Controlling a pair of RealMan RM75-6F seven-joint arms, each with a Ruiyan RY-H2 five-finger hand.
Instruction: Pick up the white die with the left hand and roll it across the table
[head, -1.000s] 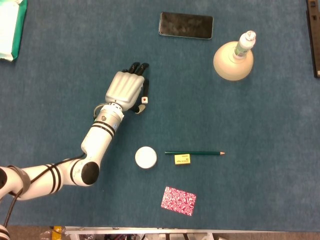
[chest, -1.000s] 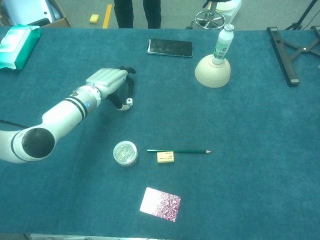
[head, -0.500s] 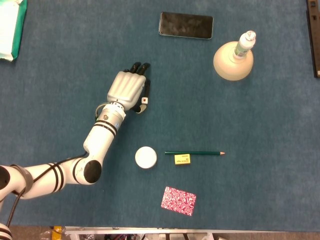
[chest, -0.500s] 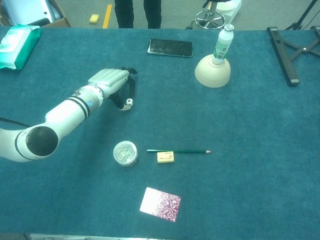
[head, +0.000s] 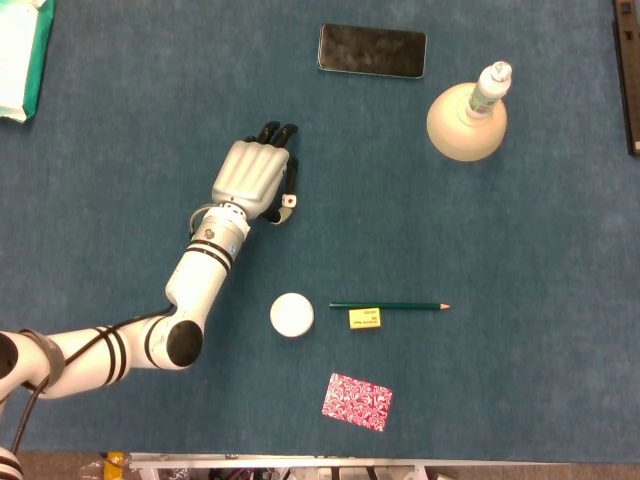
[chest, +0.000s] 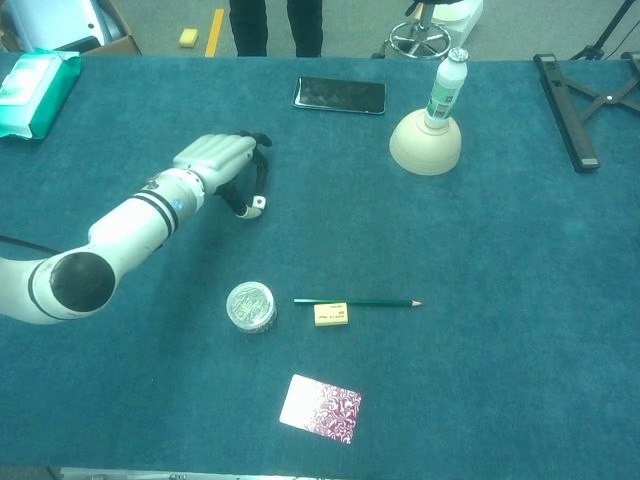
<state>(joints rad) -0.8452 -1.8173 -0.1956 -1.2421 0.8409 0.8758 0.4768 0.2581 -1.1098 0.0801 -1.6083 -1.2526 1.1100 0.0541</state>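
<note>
The small white die (head: 288, 200) sits at the tips of my left hand (head: 255, 178), left of the table's middle. The hand lies palm down with its other dark fingertips reaching out past the die. A finger and the thumb (head: 279, 218) close on the die from either side. In the chest view the die (chest: 258, 203) shows between the same finger and thumb of the left hand (chest: 215, 160), just above the cloth. My right hand appears in neither view.
A black phone (head: 372, 50) and a cream dome base with a bottle (head: 467, 118) lie at the far side. Nearer me are a round white tin (head: 291, 315), a green pencil (head: 388, 305), a yellow eraser (head: 364, 318) and a patterned card (head: 357, 401). A wipes pack (head: 18, 55) lies far left.
The left hand barely moved and its finger and thumb still hold the die, which shows at about the same spot in the chest view.
</note>
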